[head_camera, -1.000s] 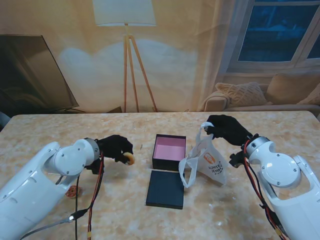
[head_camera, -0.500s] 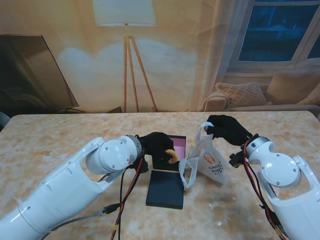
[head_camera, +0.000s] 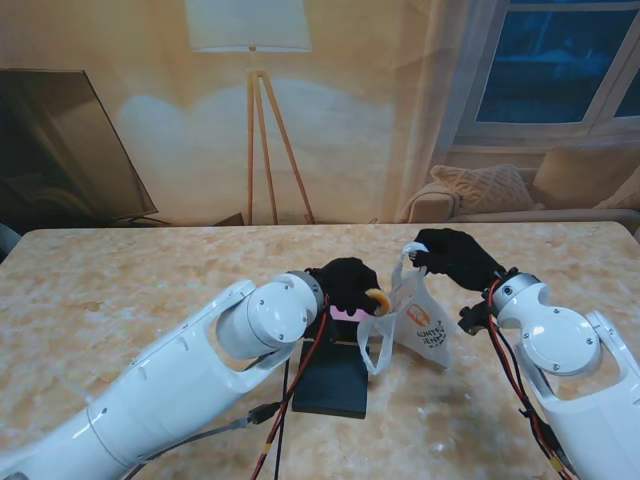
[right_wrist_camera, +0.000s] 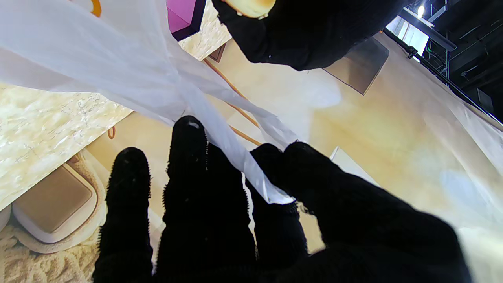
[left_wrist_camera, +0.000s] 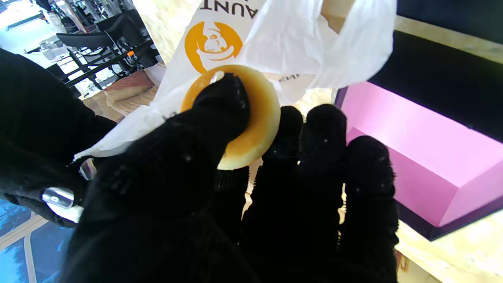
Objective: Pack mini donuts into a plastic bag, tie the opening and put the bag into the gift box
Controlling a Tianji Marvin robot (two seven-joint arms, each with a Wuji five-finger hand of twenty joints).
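Left robot hand [head_camera: 347, 283] pinches glossy ring donut [left_wrist_camera: 251, 118] (black knit glove).

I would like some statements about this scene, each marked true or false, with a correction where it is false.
1. The left robot hand holds a small tan ring-shaped donut. True.
2. The right robot hand is open and empty. False: it grips a handle of the white plastic bag with an orange logo.
3. The black gift box with a pink inside already contains the bag. False: the bag hangs beside it.
4. The flat black box lid lies on the table, nearer to me than the box. True.
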